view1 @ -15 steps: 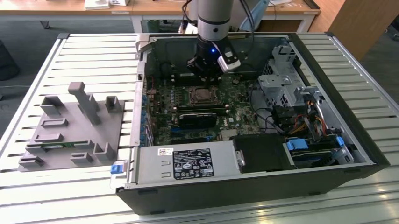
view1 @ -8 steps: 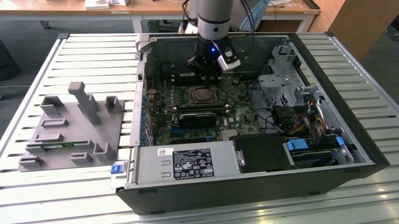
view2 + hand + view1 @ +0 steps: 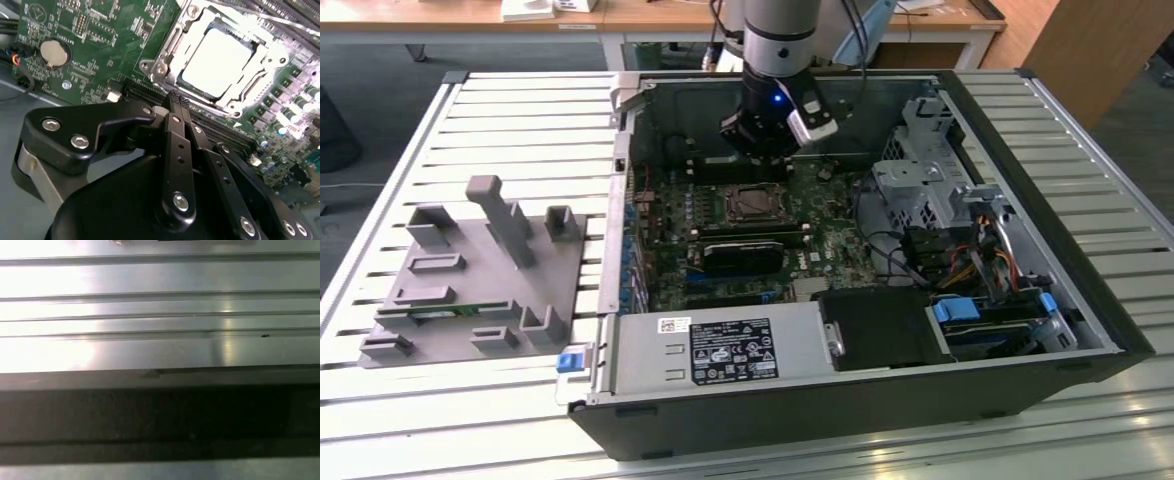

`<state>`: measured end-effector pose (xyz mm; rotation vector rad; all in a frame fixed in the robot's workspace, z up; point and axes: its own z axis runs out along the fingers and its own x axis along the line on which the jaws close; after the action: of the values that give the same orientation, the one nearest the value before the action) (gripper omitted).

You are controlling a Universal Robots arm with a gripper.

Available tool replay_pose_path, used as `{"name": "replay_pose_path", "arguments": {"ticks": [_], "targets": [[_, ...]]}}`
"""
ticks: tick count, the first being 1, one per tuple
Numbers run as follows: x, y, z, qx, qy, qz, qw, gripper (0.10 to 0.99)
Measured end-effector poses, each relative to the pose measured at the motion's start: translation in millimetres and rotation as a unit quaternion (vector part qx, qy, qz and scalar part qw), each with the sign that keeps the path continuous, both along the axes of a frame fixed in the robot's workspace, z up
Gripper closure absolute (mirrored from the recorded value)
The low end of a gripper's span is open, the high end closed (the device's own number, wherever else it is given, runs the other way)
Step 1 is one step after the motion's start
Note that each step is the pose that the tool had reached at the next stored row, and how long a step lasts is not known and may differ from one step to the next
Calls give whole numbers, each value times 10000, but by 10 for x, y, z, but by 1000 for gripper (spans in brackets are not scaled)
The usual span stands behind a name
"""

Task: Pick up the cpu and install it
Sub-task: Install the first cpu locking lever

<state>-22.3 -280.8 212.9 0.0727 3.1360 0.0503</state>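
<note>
The cpu [image 3: 217,62] is a shiny silver square lying flat in the motherboard socket, with the metal socket frame [image 3: 165,60] around it. In the exterior view the socket [image 3: 750,203] sits in the middle of the green board inside the open computer case. My gripper [image 3: 175,98] hangs over the board a short way from the socket, toward the case's back wall. Its two black fingers [image 3: 176,135] are pressed together with nothing between them. In the exterior view the gripper [image 3: 757,158] sits just above the board beside the socket.
A grey holder [image 3: 467,280] with a green memory strip [image 3: 447,310] lies on the slatted table at the exterior view's left. The case holds a power supply [image 3: 720,350], a drive cage [image 3: 921,185] and cables [image 3: 987,265]. A coin battery [image 3: 54,52] sits on the board.
</note>
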Motion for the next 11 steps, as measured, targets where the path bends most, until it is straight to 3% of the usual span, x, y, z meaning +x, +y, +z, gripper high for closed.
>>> {"name": "replay_pose_path", "arguments": {"ticks": [11], "targets": [[4, -50, 0, 7, 0, 0, 10000, 980]]}}
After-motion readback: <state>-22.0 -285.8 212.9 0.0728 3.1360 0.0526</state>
